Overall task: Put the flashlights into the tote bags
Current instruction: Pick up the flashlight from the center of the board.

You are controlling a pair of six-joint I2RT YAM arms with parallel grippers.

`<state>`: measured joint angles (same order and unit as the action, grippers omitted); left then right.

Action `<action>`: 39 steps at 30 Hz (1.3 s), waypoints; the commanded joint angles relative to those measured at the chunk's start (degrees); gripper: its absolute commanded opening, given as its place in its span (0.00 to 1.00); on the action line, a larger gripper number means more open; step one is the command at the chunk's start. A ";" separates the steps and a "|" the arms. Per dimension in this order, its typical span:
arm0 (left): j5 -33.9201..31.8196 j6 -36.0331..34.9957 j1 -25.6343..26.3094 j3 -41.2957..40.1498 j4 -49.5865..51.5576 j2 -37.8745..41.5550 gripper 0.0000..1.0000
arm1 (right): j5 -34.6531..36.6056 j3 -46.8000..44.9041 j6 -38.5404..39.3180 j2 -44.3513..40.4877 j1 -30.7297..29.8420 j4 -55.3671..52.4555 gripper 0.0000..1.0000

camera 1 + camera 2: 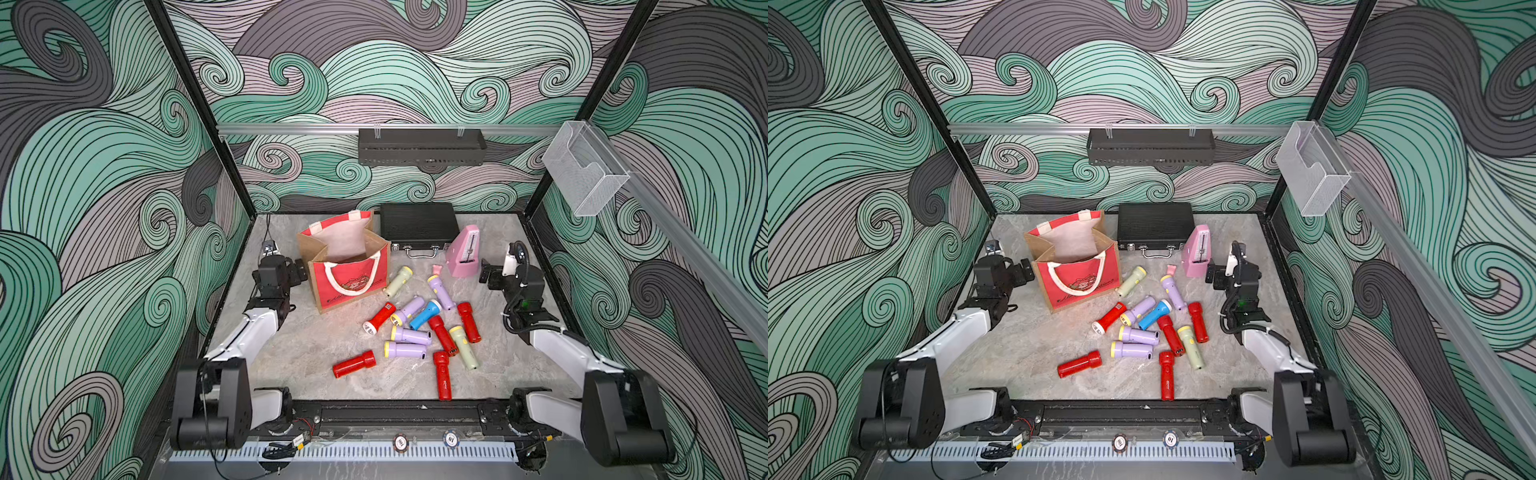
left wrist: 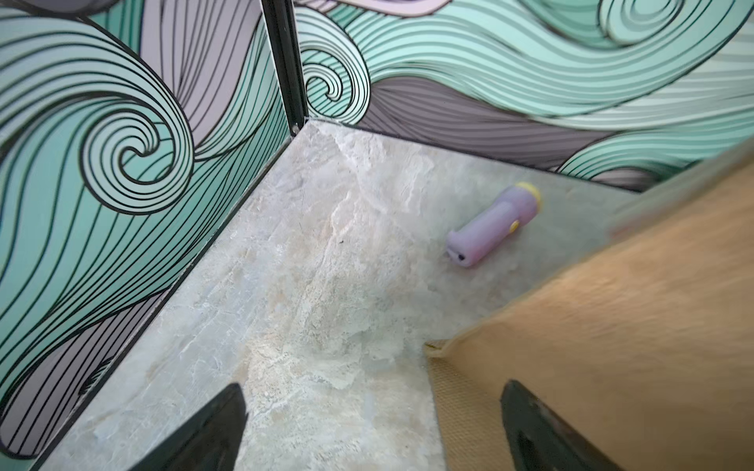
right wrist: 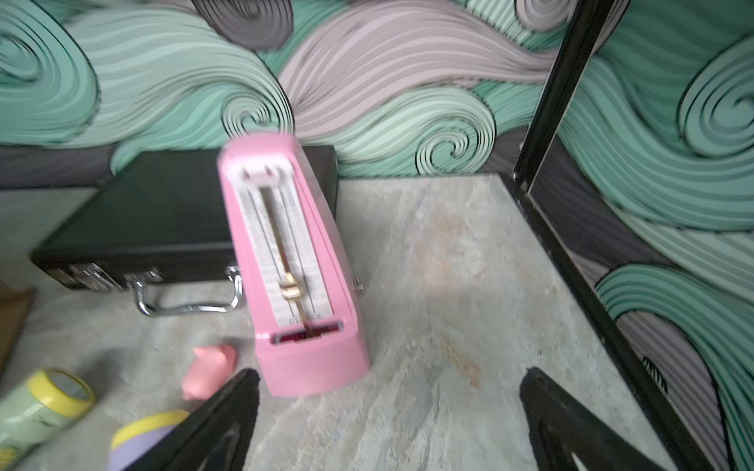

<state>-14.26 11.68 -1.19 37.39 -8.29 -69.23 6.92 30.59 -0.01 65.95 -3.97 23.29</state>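
Observation:
The tote bag [image 1: 353, 282] [image 1: 1077, 286] stands open and upright at the back left, red front towards me. Several flashlights lie loose in front of it and to its right, among them a blue one [image 1: 424, 314], a red one [image 1: 354, 364] and a pale green one [image 1: 398, 281]. Another lilac flashlight [image 2: 493, 224] lies beside the bag's jute side [image 2: 612, 326]. My left gripper [image 1: 299, 270] [image 2: 373, 387] hovers open and empty at the bag's left side. My right gripper [image 1: 484, 272] [image 3: 390, 372] is open and empty next to the pink metronome, with a lilac flashlight [image 3: 143, 436] by one finger.
A pink metronome [image 1: 464, 253] [image 3: 293, 265] stands at the back right. A black case [image 1: 417, 222] with a metal handle lies behind it. A tiny pink lump [image 3: 210, 369] sits by the metronome's base. Walls close in the left, right and back edges.

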 commanded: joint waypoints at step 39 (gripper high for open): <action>36.75 19.38 29.49 23.11 78.26 11.30 0.98 | -11.26 35.07 -30.67 -8.09 -33.52 -85.97 0.99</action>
<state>23.70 33.61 24.77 60.23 75.53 -53.82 -6.83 64.07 -24.62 56.86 -33.23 -63.18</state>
